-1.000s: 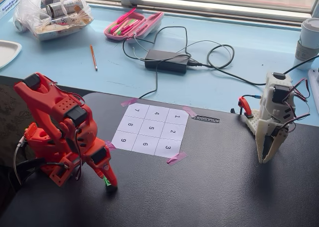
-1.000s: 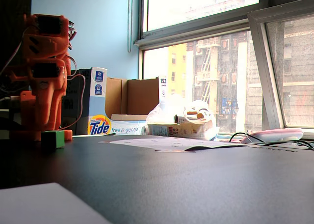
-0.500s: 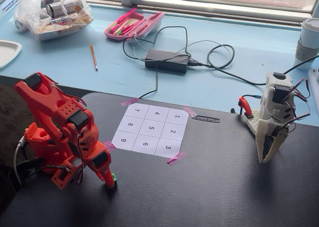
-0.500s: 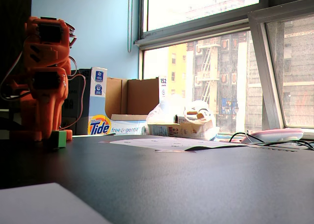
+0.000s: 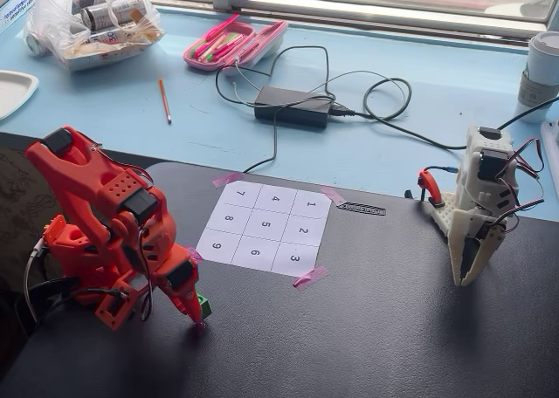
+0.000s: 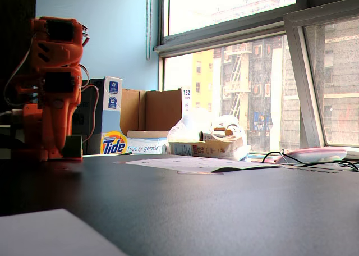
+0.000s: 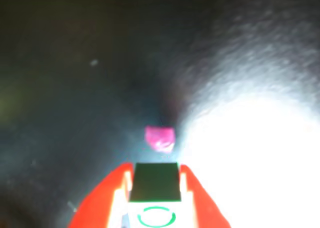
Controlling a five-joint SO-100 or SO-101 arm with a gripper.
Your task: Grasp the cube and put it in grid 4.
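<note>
The green cube [image 5: 204, 306] sits between the orange gripper's fingers [image 5: 197, 315] at the front left of the black table, close to the surface. In the wrist view the cube [image 7: 155, 190] fills the gap between the two orange fingers, which press on both its sides, with its circular mark showing. It also shows in a fixed view [image 6: 72, 146] low beside the orange arm. Grid 4 [image 5: 276, 199] is the middle cell of the far row of the numbered sheet, well up and right of the gripper.
A pink tape scrap [image 7: 160, 138] lies on the table just ahead of the cube. Pink tape bits [image 5: 309, 277] hold the sheet's corners. A white second arm [image 5: 476, 219] stands at the right. Cables and a power brick [image 5: 293, 107] lie behind on the blue surface.
</note>
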